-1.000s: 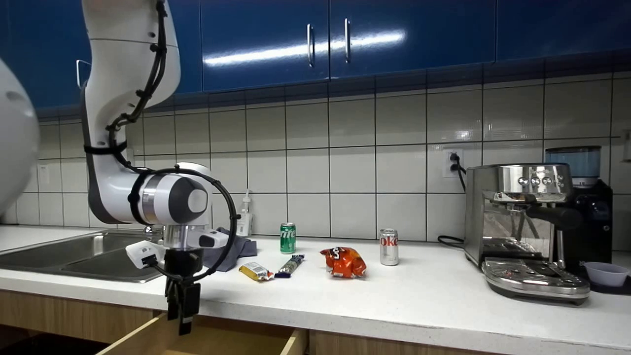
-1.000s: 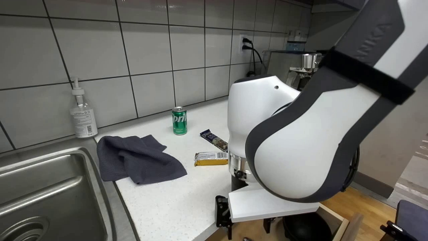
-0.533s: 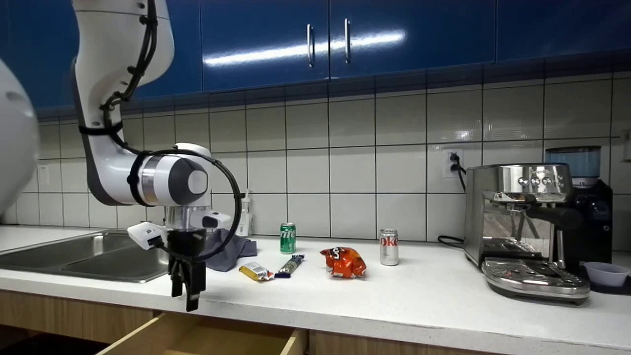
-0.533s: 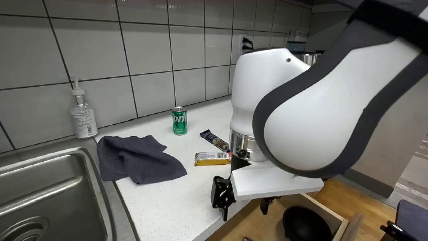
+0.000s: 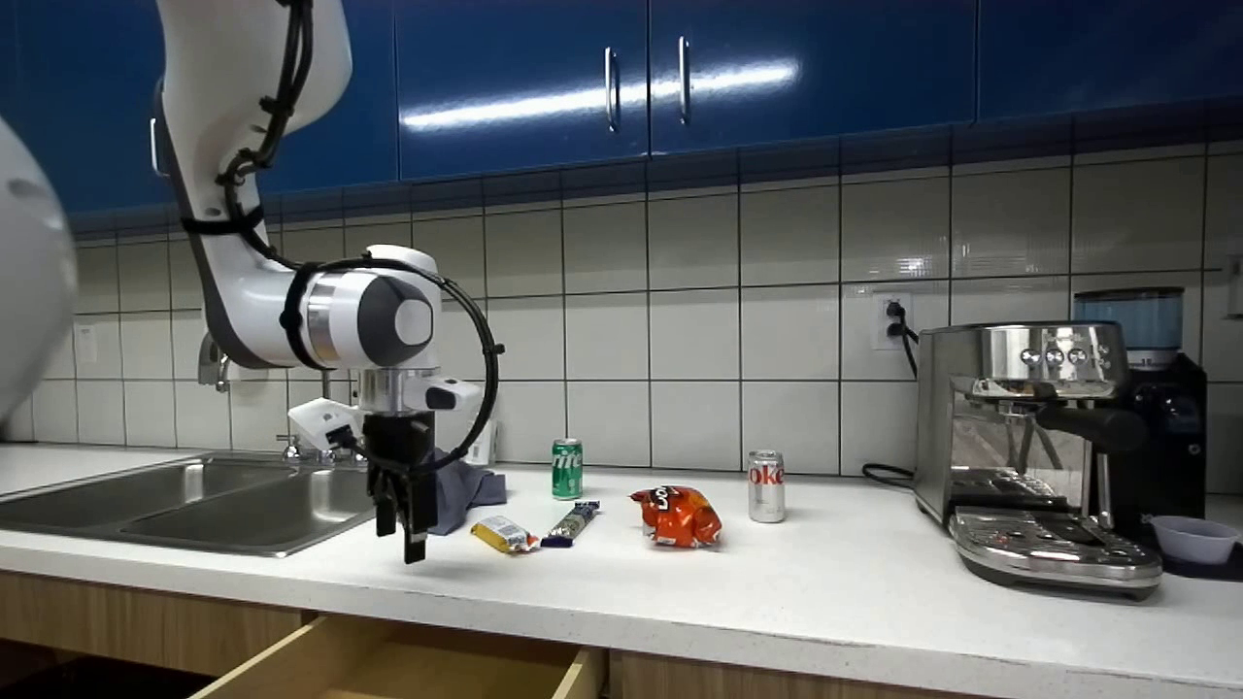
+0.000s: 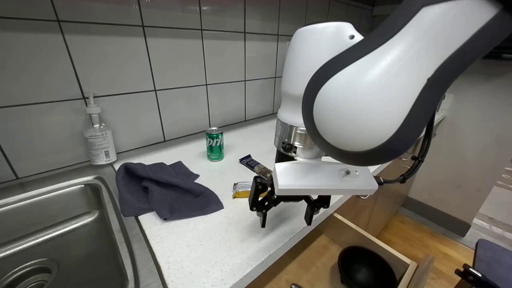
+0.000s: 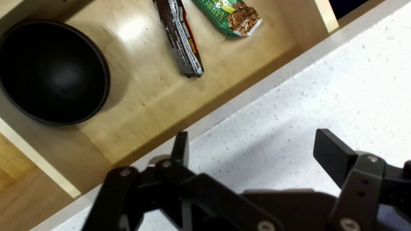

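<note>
My gripper (image 7: 253,144) stands wide open with nothing between its black fingers (image 7: 335,154), above the white countertop (image 7: 273,128) near its front edge. In both exterior views the gripper (image 6: 285,223) hangs pointing down, apart from the counter. Closest to it on the counter are a yellow-and-white wrapped bar (image 5: 503,534) and a dark blue wrapped bar (image 6: 255,166). Below the edge an open wooden drawer (image 7: 144,109) holds a black bowl (image 7: 54,77), a dark brown bar (image 7: 181,38) and a green-wrapped bar (image 7: 224,16); these two bars are cut off by the frame.
A grey towel (image 6: 168,190) lies beside the sink (image 6: 60,224). Farther along the counter are a green Sprite can (image 5: 567,469), an orange chip bag (image 5: 680,516), a Coke can (image 5: 766,487) and a coffee machine (image 5: 1029,447). A soap bottle (image 6: 99,136) stands against the wall.
The gripper has risen from the level of the drawer to above the countertop, moving inward over the counter. Its jaws stay apart and empty. The objects on the counter have not moved.
</note>
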`<state>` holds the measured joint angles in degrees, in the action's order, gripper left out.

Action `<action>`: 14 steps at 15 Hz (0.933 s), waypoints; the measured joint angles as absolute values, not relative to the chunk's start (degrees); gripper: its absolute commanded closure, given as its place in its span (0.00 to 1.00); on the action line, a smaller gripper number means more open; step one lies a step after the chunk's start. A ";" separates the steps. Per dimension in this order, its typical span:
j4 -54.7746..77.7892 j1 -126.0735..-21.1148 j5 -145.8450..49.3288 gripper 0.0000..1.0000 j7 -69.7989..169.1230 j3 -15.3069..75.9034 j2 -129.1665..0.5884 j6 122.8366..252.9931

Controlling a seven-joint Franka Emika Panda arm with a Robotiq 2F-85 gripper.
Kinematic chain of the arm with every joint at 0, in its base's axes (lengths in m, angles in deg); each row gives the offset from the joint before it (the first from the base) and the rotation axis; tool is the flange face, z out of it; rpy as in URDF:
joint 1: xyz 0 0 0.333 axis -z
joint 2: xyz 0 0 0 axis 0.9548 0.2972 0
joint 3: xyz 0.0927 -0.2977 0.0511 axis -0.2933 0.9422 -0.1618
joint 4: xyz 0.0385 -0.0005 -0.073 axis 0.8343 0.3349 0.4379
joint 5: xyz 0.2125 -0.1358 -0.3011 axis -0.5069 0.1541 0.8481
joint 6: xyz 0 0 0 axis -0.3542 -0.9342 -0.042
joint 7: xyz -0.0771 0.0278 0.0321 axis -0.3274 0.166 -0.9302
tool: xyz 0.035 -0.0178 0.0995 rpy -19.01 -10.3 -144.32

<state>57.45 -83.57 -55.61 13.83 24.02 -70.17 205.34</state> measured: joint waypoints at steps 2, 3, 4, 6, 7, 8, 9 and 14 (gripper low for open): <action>56.15 -83.18 -55.71 0.00 13.76 24.26 -70.16 205.13; 55.47 -83.00 -55.93 0.00 13.71 24.34 -70.15 205.04; 54.83 -82.84 -56.38 0.00 13.61 24.43 -70.12 205.02; 53.41 -82.58 -57.10 0.00 12.68 24.78 -69.95 204.85; 52.71 -82.45 -57.40 0.00 11.99 24.94 -69.82 204.66; 52.01 -82.35 -57.67 0.00 11.09 25.16 -69.64 204.30; 51.31 -82.33 -57.82 0.00 9.86 25.45 -69.42 203.76; 47.70 -82.27 -58.16 0.00 2.19 26.46 -66.93 202.82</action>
